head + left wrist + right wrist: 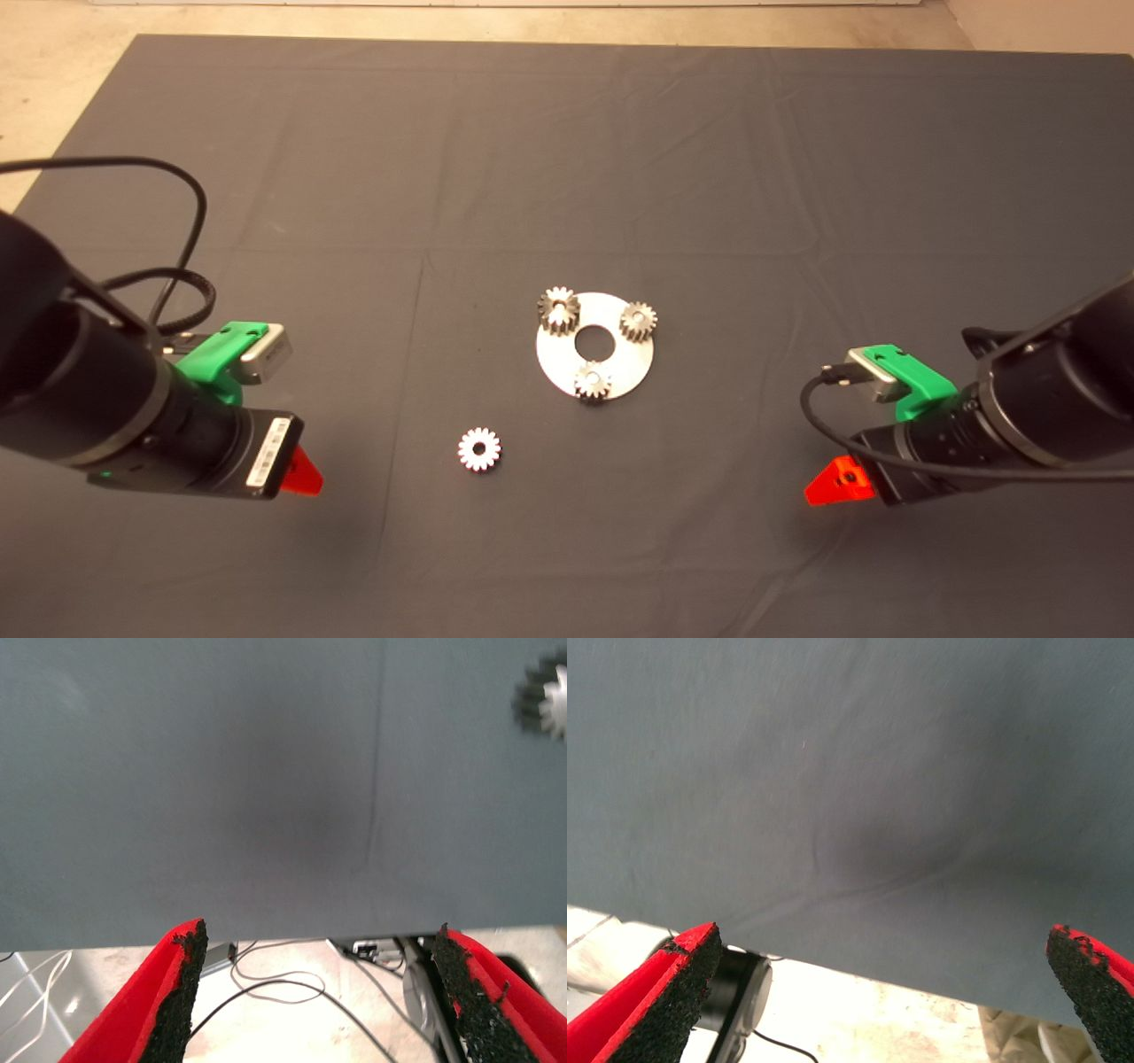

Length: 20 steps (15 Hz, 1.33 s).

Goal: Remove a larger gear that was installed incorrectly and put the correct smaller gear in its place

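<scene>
Plainly nothing is yet in hand: the left gripper (314, 992) hangs over the mat (567, 159) at the left, fingers spread and empty, and the right gripper (881, 992) mirrors it at the right, likewise released.

On the round silver plate (625, 370) stand three gears. The one at its far-left rim looks darker and chunkier, so it is probably the larger gear (558, 310), though the head view is too small to be sure.

The smaller gear (479, 448) lies flat on the mat, apart from the plate and nearer the left gripper, bore pointing straight up.

To lift the wrong gear cleanly, a gripper should come down from directly above, close across its teeth, and pull along the vertical axis without tilting, lest it bind on its seat or drag the plate.
</scene>
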{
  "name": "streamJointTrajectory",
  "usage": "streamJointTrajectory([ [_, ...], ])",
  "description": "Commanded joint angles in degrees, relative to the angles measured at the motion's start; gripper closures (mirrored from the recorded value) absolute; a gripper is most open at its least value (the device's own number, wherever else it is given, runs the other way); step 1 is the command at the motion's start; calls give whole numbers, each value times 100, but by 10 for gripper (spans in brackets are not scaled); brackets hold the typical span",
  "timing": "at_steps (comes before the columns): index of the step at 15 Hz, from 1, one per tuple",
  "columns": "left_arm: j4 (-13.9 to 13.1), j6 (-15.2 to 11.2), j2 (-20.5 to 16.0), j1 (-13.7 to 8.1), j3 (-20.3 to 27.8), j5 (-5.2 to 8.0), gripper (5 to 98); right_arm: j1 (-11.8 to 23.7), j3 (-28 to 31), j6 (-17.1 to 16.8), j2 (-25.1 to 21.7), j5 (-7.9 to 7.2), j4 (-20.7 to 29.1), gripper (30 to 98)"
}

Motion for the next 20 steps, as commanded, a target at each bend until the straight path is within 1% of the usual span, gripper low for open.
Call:
streamJointTrajectory([
  [1,439,-482,497,-12,-349,768,392,79,-326,-41,8,30,-138,314],
  [2,563,-650,737,-12,-432,768,392,79,-570,-371,8,30,-89,314],
  [3,668,-702,1047,-12,-488,768,391,95,-747,-498,8,30,76,314],
  [4,677,-708,1310,-12,-643,768,354,96,-878,-606,8,30,248,314],
  [5,694,-758,1549,-12,-883,768,345,105,-1047,-787,8,30,373,314],
  [6,716,-790,1705,-12,-1029,768,345,105,-1209,-931,-1,21,447,314],
  [7,892,-781,2051,-12,-1189,768,345,105,-1464,-1186,-10,21,639,315],
  [8,1039,-807,2273,-12,-1360,768,321,114,-1672,-1436,-1,21,802,314],
  [9,1125,-825,2387,-12,-1465,768,299,123,-1798,-1599,-1,30,899,314],
  [10,1253,-825,2492,-12,-1599,768,297,140,-1920,-1744,4,21,1048,314],
  [12,1327,-764,2648,-12,-1927,768,295,140,-1990,-1862,8,21,1127,314],
  [14,1406,-755,2976,-12,-2283,768,295,140,-2009,-1863,8,21,1127,314],
  [15,1485,-755,3203,-12,-2439,768,295,149,-2009,-1872,8,21,1136,314],
  [17,1654,-755,3458,5,-2766,768,295,161,-2017,-1962,8,12,1195,314],
  [18,1742,-682,3594,85,-3041,768,295,229,-2035,-2012,8,12,1277,314],
  [19,1752,-491,3752,152,-3282,768,287,278,-2073,-2027,8,12,1309,314],
  [20,1749,-399,3816,221,-3470,768,248,307,-2127,-2052,8,12,1312,314],
])
